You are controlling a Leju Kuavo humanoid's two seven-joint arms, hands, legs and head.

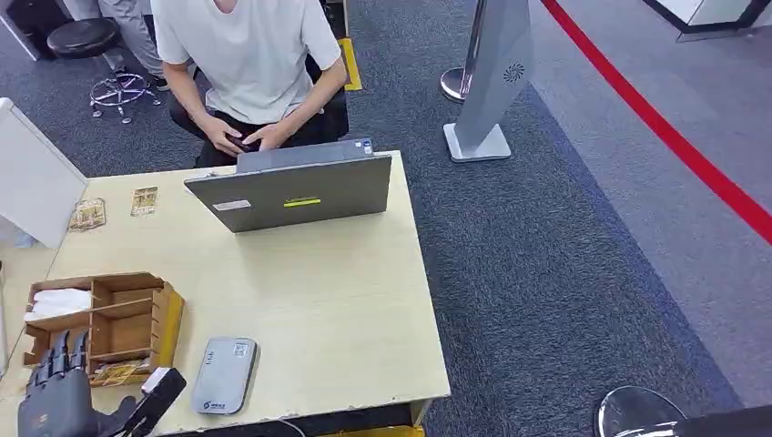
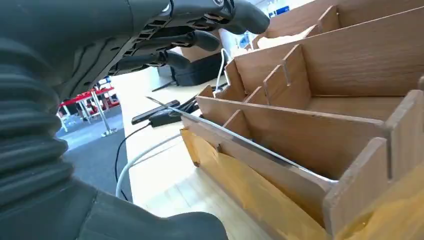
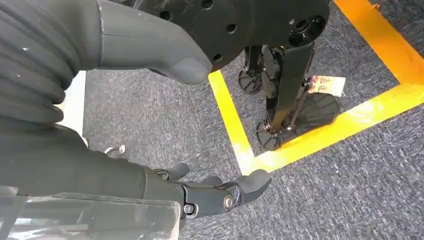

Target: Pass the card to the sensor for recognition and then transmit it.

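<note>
A wooden organiser box (image 1: 137, 314) stands at the table's near left corner, and printed cards (image 1: 118, 371) lie in its front compartment. The grey sensor pad (image 1: 225, 373) lies flat just right of the box. My left hand (image 1: 59, 387) hovers at the box's near side, fingers spread upward and thumb pointing toward the sensor, with nothing in it. In the left wrist view its fingers (image 2: 190, 40) reach over the box (image 2: 310, 125), above a thin card edge (image 2: 240, 142) slanting along the front compartment. My right hand (image 3: 220, 192) hangs over the carpet, fingers loose and empty.
A grey laptop (image 1: 296, 191) stands open at the table's far side, where a seated person (image 1: 246, 64) has both hands by it. Two more cards (image 1: 88, 214) lie at the far left beside a white box (image 1: 32, 182). A barrier post (image 1: 637, 414) stands at the near right.
</note>
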